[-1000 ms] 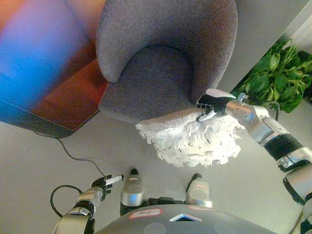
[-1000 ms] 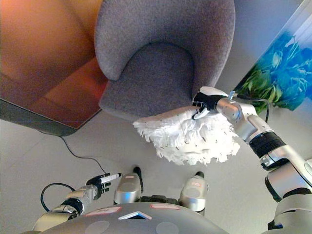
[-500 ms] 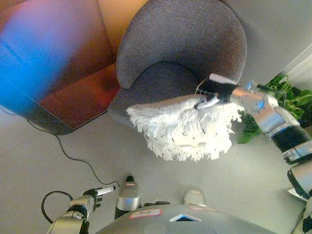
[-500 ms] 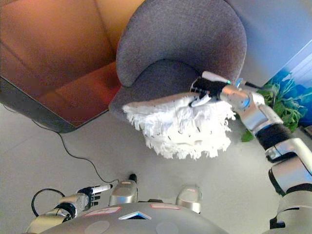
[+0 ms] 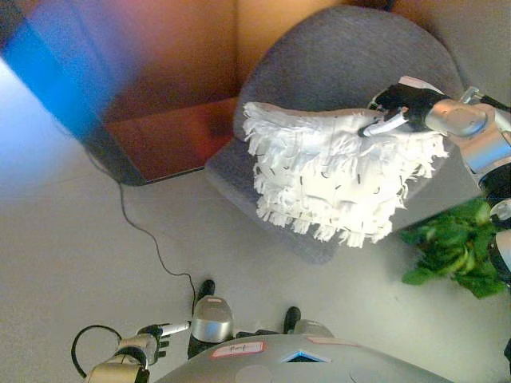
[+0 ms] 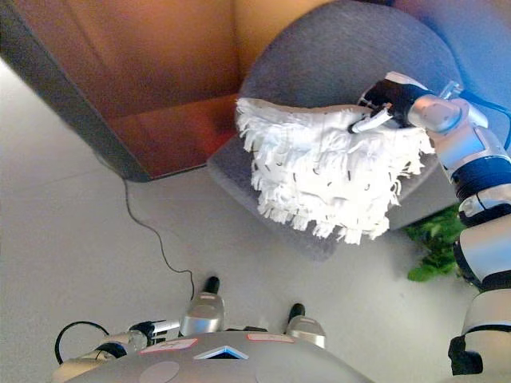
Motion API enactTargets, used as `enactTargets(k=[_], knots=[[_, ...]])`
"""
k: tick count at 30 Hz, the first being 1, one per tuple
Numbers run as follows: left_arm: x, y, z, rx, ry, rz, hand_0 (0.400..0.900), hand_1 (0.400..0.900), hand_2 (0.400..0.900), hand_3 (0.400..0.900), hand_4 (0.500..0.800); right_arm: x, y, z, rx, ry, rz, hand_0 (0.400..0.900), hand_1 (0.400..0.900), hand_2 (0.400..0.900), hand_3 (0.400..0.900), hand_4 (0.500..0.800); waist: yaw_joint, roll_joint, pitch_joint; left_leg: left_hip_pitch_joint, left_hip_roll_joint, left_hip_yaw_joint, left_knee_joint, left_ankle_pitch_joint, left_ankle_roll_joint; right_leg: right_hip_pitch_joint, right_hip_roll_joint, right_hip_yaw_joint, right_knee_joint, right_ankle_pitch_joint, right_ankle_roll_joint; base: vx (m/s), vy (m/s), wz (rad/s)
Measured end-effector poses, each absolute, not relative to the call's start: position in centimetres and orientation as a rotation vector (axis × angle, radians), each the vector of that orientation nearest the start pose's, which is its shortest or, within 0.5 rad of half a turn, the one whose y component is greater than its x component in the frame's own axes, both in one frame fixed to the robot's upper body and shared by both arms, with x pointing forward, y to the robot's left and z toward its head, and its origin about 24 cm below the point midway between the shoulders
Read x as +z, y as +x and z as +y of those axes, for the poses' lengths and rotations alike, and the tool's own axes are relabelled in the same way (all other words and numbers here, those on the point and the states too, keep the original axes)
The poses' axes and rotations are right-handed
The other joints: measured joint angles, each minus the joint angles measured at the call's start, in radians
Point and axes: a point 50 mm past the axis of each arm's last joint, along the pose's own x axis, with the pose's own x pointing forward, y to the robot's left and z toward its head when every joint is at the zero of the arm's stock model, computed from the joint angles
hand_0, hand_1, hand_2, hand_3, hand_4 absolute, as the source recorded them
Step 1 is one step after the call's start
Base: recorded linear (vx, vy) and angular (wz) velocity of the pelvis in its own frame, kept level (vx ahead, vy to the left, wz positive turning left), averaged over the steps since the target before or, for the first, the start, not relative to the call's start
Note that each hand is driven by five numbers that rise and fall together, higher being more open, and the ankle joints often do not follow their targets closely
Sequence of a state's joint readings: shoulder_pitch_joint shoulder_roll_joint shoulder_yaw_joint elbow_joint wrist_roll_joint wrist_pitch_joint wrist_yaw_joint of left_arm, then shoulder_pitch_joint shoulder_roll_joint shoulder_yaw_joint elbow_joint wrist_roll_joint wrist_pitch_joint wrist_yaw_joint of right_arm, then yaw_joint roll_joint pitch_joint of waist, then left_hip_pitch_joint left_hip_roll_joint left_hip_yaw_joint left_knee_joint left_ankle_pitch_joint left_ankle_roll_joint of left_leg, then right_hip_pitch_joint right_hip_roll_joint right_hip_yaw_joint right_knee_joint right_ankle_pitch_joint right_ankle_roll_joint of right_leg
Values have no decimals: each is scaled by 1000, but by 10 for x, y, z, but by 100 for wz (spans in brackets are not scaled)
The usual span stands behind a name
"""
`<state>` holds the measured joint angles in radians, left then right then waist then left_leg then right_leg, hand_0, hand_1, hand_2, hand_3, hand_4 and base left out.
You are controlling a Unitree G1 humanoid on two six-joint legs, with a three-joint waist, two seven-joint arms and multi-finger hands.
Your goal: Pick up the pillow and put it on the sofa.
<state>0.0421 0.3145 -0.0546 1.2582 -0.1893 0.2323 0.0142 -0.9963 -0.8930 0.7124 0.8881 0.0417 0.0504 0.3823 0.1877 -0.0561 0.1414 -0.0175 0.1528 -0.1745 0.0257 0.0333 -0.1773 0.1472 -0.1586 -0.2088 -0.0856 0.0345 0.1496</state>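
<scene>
Presently, item one: a white fringed pillow [image 5: 335, 179], held in the air over the seat of a grey upholstered armchair [image 5: 335, 60], which stands in for the sofa at about 1 o'clock in the view. The pillow hangs by its upper right corner, its tassels drooping down toward 5 o'clock, and overlaps the seat's front edge. Item two: right hand [image 5: 399, 104], fingers curled and pinching that corner of the pillow. Item three: left hand [image 5: 156, 341], low at 7 o'clock near the floor, fingers loosely extended and holding nothing. Item four: a green leafy plant [image 5: 455, 247] at 4 o'clock, beside the armchair. Item five: a reddish-brown wooden cabinet [image 6: 160, 88] at 11 o'clock, left of the armchair.
</scene>
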Motion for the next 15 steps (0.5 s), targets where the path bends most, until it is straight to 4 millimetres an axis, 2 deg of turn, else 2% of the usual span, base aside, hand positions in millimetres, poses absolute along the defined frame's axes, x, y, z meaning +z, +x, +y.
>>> enactTargets(k=[5, 6, 7, 8, 12, 15], knots=[[-160, 30, 274, 318, 130, 1500, 900, 900, 900, 900, 800, 175, 378, -307, 148, -1050, 438, 400, 400, 400, 400, 500, 49, 25, 15, -15, -2, -32, 4, 4, -4, 12, 4, -32, 3, -12, -1, 9, -121, 28], [-160, 31, 274, 316, 130, 1496, 900, 900, 900, 900, 800, 179, 378, -311, 129, -1038, 448, 400, 400, 400, 400, 500, 47, 36, 21, -29, -2, -43, 10, 7, -6, 6, 7, -45, 10, -16, -3, -54, -119, 30], [-160, 33, 274, 313, 131, 1481, 900, 900, 900, 900, 800, 184, 378, -315, 100, -1030, 456, 673, 673, 673, 673, 664, 45, 51, 31, -45, 0, -52, 13, 14, -7, -3, 10, -56, 23, -26, -3, -64, -131, 35], [-160, 35, 274, 310, 131, 1470, 900, 900, 900, 900, 800, 188, 378, -319, 70, -1022, 465, 900, 900, 900, 900, 800, 48, 65, 35, -59, 2, -58, 14, 20, -7, -17, 12, -63, 39, -33, -6, -72, -115, 31], [-158, 41, 275, 304, 143, 1429, 900, 900, 900, 900, 800, 199, 369, -350, -164, -956, 547, 900, 900, 900, 900, 800, 65, 113, 53, -109, 3, -93, 11, 43, -9, -84, 14, -69, 131, -79, -14, -113, -114, 27], [-158, 43, 275, 289, 154, 1417, 900, 900, 900, 900, 800, 216, 359, -370, -313, -916, 591, 900, 900, 900, 900, 800, 64, 132, 64, -145, 6, -95, -5, 73, -8, -144, 11, -69, 201, -113, -19, -71, -29, 17]])
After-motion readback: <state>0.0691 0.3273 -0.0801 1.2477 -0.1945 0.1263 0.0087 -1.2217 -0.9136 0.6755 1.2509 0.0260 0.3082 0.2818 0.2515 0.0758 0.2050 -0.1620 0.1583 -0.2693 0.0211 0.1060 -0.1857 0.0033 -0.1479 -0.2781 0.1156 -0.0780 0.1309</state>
